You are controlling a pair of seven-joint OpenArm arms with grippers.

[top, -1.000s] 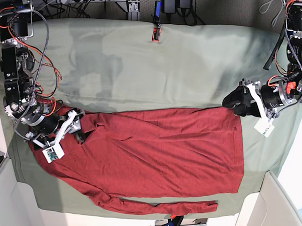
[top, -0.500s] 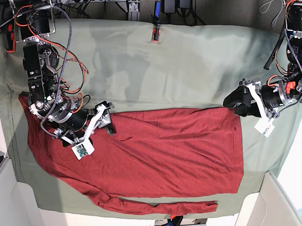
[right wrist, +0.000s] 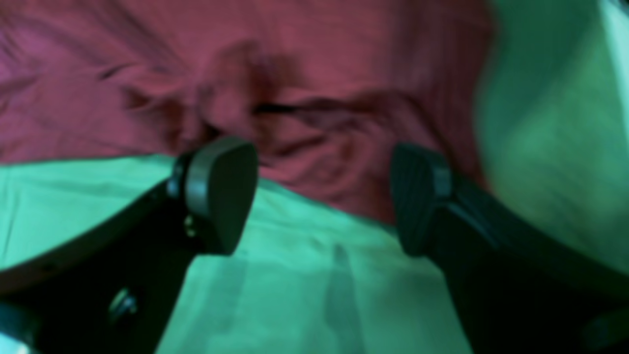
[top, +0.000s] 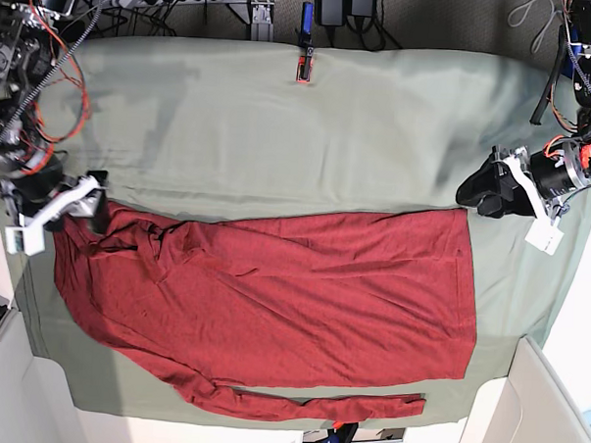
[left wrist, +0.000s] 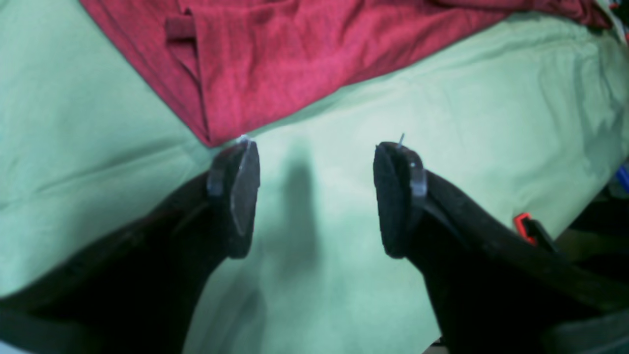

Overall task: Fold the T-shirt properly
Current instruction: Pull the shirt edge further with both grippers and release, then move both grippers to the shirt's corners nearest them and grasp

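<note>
The dark red T-shirt (top: 292,300) lies spread on the pale green table cloth (top: 280,133), its body flat and one long sleeve (top: 307,405) stretched along the near edge. Its upper left part is bunched in wrinkles (top: 148,240). My right gripper (top: 90,198) is open and empty at the shirt's upper left edge; in the right wrist view the gripper (right wrist: 319,196) hovers over the cloth with the shirt (right wrist: 295,73) just ahead. My left gripper (top: 470,195) is open and empty beside the shirt's upper right corner; in the left wrist view the gripper (left wrist: 314,196) has that corner (left wrist: 275,59) just ahead.
A small red and black object (top: 304,67) lies at the table's far edge, with cables and power supplies behind it. White walls stand at the near right (top: 552,409) and near left corners. Bare table cloth fills the far half.
My right gripper has pulled back from the shirt's upper middle to its upper left edge. My left gripper has drawn slightly right, away from the corner.
</note>
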